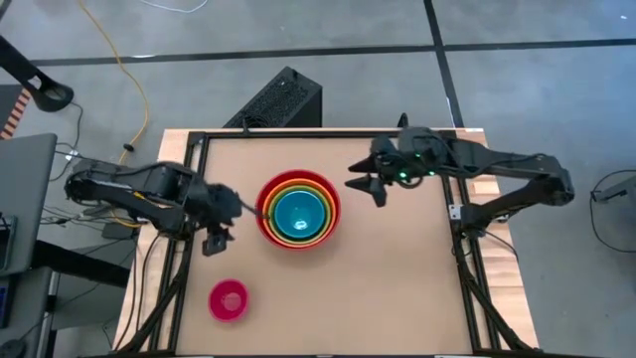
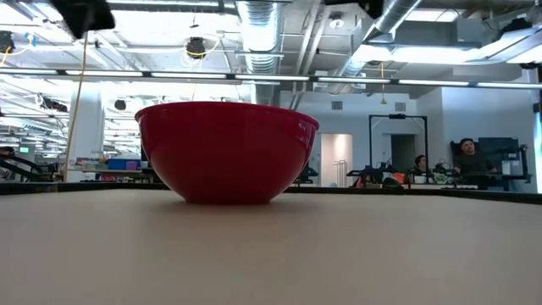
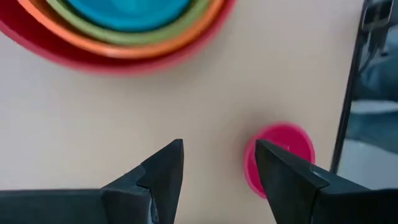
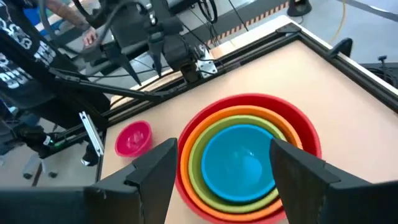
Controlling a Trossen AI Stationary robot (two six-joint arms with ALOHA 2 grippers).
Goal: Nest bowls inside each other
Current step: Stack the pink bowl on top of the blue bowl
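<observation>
A stack of several nested bowls (image 1: 298, 211) stands on its base at the table's middle: red outermost, then orange and green, with blue innermost (image 4: 239, 163). In the low view only its red wall (image 2: 227, 152) shows. A small pink bowl (image 1: 229, 299) stands alone near the table's near left corner, mouth up. My left gripper (image 1: 225, 227) hangs open above the table, left of the stack and farther from the near edge than the pink bowl (image 3: 283, 155). My right gripper (image 1: 365, 189) is open in the air, just right of the stack's rim.
A black frame (image 1: 328, 132) borders the tabletop on its far, left and right sides. Bare tabletop lies near and to the right of the stack. Beyond the far edge a black box (image 1: 281, 99) sits on the floor. People sit far off in the room (image 2: 466, 157).
</observation>
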